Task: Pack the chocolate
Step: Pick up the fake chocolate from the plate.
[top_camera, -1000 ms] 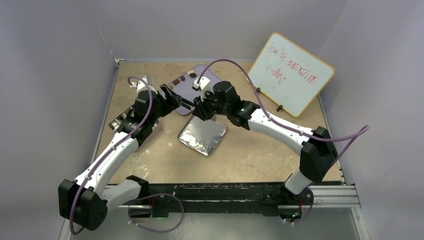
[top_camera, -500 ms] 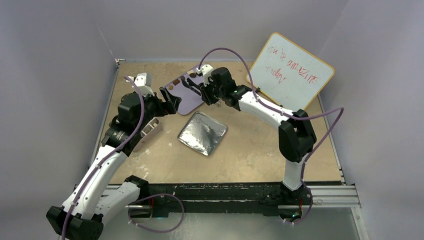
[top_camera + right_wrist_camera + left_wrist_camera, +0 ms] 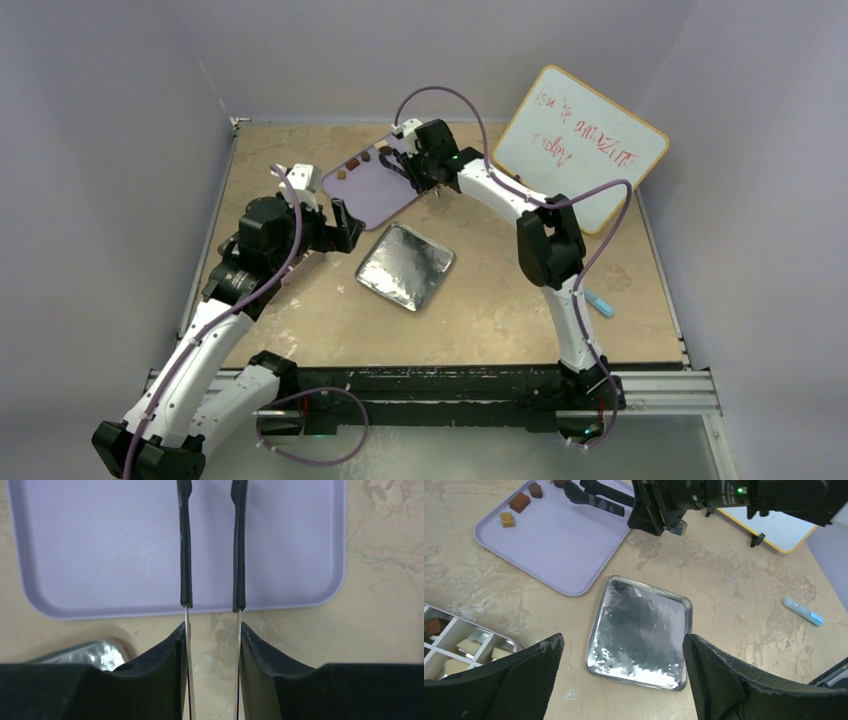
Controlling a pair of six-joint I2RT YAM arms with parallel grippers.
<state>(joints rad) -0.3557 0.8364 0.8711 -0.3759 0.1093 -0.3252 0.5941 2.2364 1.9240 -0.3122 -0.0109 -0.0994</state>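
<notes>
Several small chocolates lie at the far left end of the lilac tray (image 3: 375, 190): a caramel one (image 3: 507, 519), a brown one (image 3: 519, 502), a dark one (image 3: 535, 489); they also show in the top view (image 3: 356, 162). More pieces sit in a white compartment box (image 3: 454, 642) at the lower left. My right gripper (image 3: 212, 645) is shut on black-tipped metal tongs (image 3: 186, 545), whose arms stand apart over the tray (image 3: 100, 545) and reach toward the chocolates (image 3: 596, 500). My left gripper (image 3: 621, 680) is open and empty to the left of the silver foil square (image 3: 641, 625).
The foil square (image 3: 405, 265) lies mid-table, just in front of the tray. A whiteboard (image 3: 580, 145) leans at the back right. A blue marker (image 3: 598, 303) lies on the table at the right. White walls close in on both sides.
My right arm has lowered the tongs over the tray. My left gripper has pulled back from the tray toward the foil's left side.
</notes>
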